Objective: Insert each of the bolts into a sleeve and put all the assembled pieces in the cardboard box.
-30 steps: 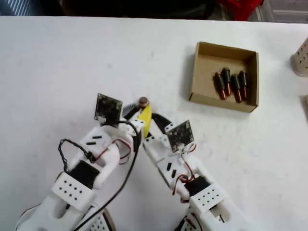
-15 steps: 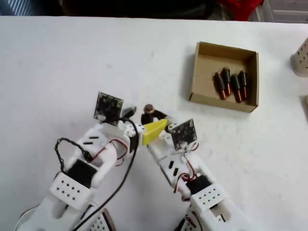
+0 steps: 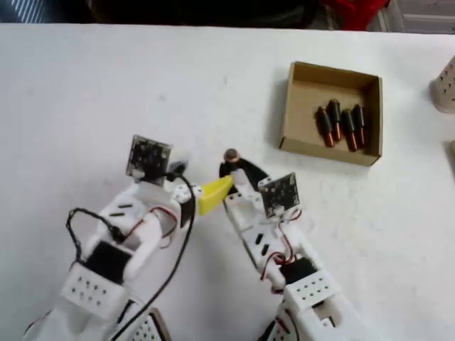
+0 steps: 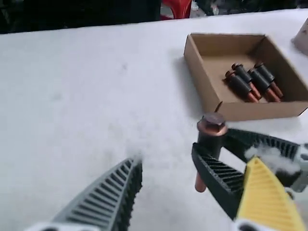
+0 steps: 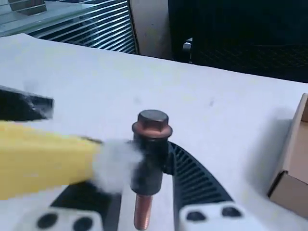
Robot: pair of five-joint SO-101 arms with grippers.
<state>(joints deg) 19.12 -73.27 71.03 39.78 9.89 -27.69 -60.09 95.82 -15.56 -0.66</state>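
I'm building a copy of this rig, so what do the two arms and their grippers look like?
The left arm and right arm are white plastic with perforated housings, thin red wires and a dark square camera board each. A black cable loops along the left one. The left gripper has one grey ribbed finger and one yellow; the right gripper has black ribbed fingers.

On my left wrist camera, my left gripper (image 4: 194,163) is spread wide, with a grey ribbed finger (image 4: 103,204) on one side and a yellow finger (image 4: 264,197) on the other. Between them the right gripper (image 4: 214,150) clamps its black ribbed fingers around a sleeve (image 4: 210,143). The sleeve carries a bolt (image 4: 211,126), copper head up, shank tip poking out underneath. Farther off on the white table (image 4: 72,96), the cardboard box (image 4: 269,109) holds four assembled pieces (image 4: 252,82) lying side by side.
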